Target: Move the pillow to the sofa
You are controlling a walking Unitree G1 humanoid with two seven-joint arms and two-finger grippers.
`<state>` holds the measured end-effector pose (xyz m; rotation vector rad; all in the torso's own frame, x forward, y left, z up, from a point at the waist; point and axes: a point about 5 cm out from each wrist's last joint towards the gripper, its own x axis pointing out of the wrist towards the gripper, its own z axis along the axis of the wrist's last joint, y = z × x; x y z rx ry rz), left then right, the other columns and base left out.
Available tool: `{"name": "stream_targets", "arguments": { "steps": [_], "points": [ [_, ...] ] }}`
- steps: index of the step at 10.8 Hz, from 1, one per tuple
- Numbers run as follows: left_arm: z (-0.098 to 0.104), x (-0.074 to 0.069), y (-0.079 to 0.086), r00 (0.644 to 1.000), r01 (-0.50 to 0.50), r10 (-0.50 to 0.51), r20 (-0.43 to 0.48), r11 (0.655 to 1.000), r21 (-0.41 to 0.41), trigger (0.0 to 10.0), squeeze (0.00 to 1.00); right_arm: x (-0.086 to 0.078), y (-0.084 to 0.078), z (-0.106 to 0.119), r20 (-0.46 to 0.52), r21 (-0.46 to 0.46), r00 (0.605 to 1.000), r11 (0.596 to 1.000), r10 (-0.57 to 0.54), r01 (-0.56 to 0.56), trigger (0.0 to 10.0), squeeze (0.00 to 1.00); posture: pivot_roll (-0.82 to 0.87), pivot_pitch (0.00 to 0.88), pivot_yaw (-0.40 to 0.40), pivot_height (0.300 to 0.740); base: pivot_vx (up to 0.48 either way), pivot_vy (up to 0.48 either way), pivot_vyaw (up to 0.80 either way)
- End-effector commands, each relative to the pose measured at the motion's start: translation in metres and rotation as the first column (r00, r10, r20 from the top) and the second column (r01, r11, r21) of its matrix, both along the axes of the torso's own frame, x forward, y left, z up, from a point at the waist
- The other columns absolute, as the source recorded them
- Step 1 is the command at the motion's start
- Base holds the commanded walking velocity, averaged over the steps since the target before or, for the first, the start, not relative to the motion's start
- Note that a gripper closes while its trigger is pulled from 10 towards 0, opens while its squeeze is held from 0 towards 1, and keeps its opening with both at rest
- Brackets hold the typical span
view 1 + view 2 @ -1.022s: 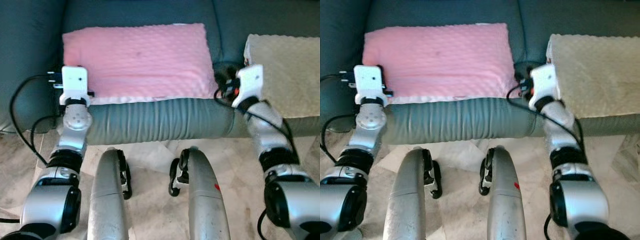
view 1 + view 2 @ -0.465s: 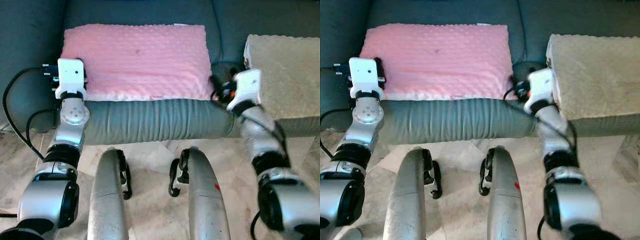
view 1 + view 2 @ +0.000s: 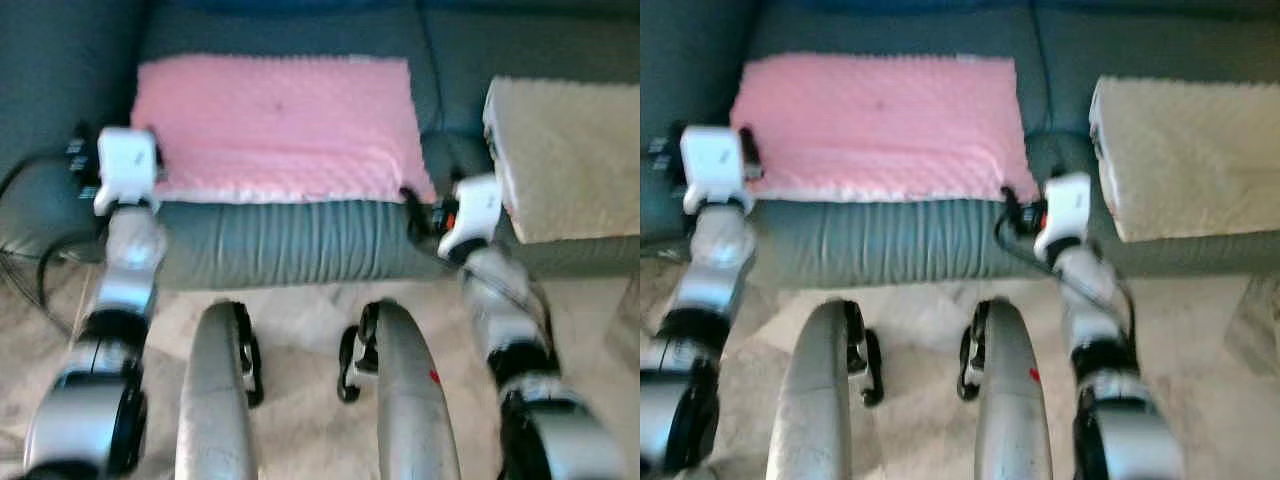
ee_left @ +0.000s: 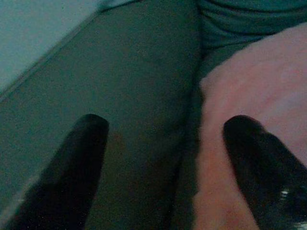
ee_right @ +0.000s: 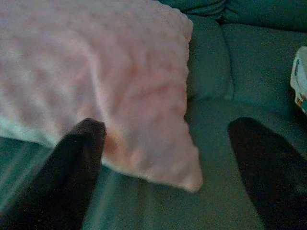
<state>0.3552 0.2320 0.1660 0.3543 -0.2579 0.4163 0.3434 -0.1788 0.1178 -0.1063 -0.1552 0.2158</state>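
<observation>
The left gripper [image 4: 163, 167] has its two black fingers spread wide, one over the dark green sofa [image 3: 300, 240] and the other over the edge of the pink pillow [image 3: 275, 125], gripping nothing. The right gripper [image 5: 168, 163] is parted too, straddling the pillow's near right corner without closing on it; one finger sits over the pink fabric, the other over bare seat.

The pillow lies flat on the sofa's seat cushion, its near edge running along the cushion's rounded front roll. There is a strip of open seat on its left, toward the sofa's arm, and a narrow gap of green on its right before a beige pillow [image 3: 565, 160], which is cut off at the right border of the head views. Behind the pink pillow the backrest rises close.

The head views are blurred, so the fingertips themselves are hard to make out there; the white wrist housings hide them. Both silver arms reach forward from the shoulders, wrists level with the front of the seat, one at each near corner of the pillow. The robot's two legs [image 3: 300, 400] stand on pale stone floor [image 3: 300, 305] right up against the sofa's front.
</observation>
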Motion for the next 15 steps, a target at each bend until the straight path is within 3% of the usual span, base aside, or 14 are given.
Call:
{"name": "stream_targets", "arguments": {
  "steps": [1,3,5,7,8,9,10,11,12,15],
  "points": [
    [-0.008,-0.009,0.003,1.000,0.001,-0.001,-0.002,1.000,-0.018,10.0,1.00,-0.009,-0.002,-0.008,-0.007,0.011,1.000,1.000,-0.027,0.027,10.0,1.00,0.00,0.211,-0.031,0.628,0.000,0.000,0.00],
    [-0.021,-0.022,-0.003,0.999,0.050,-0.051,-0.012,0.998,-0.046,10.0,1.00,-0.020,0.001,-0.013,0.022,-0.009,0.996,0.996,-0.085,0.085,10.0,1.00,-0.01,0.155,-0.015,0.628,0.000,0.000,0.00],
    [-0.046,-0.043,-0.018,0.990,0.117,-0.119,-0.080,0.993,-0.029,10.0,1.00,-0.042,-0.001,-0.031,-0.020,-0.016,0.984,0.984,-0.177,0.177,10.0,1.00,0.00,0.089,-0.017,0.628,0.000,0.000,0.00],
    [-0.082,-0.073,-0.031,0.969,0.156,-0.167,-0.183,0.985,-0.073,10.0,1.00,-0.059,0.001,-0.047,-0.074,-0.047,0.962,0.965,-0.261,0.258,10.0,1.00,-0.01,0.014,-0.017,0.628,0.000,0.000,0.00],
    [-0.084,-0.077,-0.042,0.962,0.188,-0.203,-0.183,0.977,-0.098,10.0,1.00,-0.060,0.003,-0.046,-0.084,-0.024,0.959,0.963,-0.271,0.270,10.0,1.00,-0.01,0.000,-0.017,0.628,0.000,0.000,0.00],
    [-0.087,-0.080,-0.057,0.941,0.261,-0.286,-0.180,0.953,-0.152,10.0,1.00,-0.061,0.011,-0.038,-0.063,0.002,0.976,0.978,-0.209,0.209,10.0,1.00,-0.01,0.000,-0.023,0.628,0.000,0.000,0.00],
    [-0.089,-0.081,-0.073,0.898,0.366,-0.398,-0.187,0.912,-0.184,10.0,1.00,-0.060,0.016,-0.031,-0.049,0.035,0.984,0.984,-0.171,0.173,10.0,0.00,0.00,0.000,-0.035,0.628,0.000,0.000,0.00],
    [-0.089,-0.081,-0.077,0.884,0.396,-0.429,-0.188,0.899,-0.186,10.0,1.00,-0.060,0.017,-0.027,-0.036,0.029,0.986,0.986,-0.162,0.163,10.0,0.00,0.00,0.000,-0.039,0.628,0.000,0.000,0.00],
    [-0.092,-0.084,-0.082,0.867,0.421,-0.454,-0.204,0.888,-0.187,10.0,0.00,-0.057,0.018,-0.022,-0.025,0.025,0.989,0.989,-0.148,0.149,10.0,0.00,-0.01,0.000,-0.044,0.648,0.000,0.000,0.00],
    [-0.090,-0.078,-0.081,0.869,0.418,-0.453,-0.200,0.887,-0.195,10.0,0.00,-0.050,0.021,-0.016,-0.032,0.037,0.993,0.993,-0.115,0.116,10.0,0.00,-0.01,0.000,-0.047,0.693,0.000,0.000,0.00]
  ]
}}
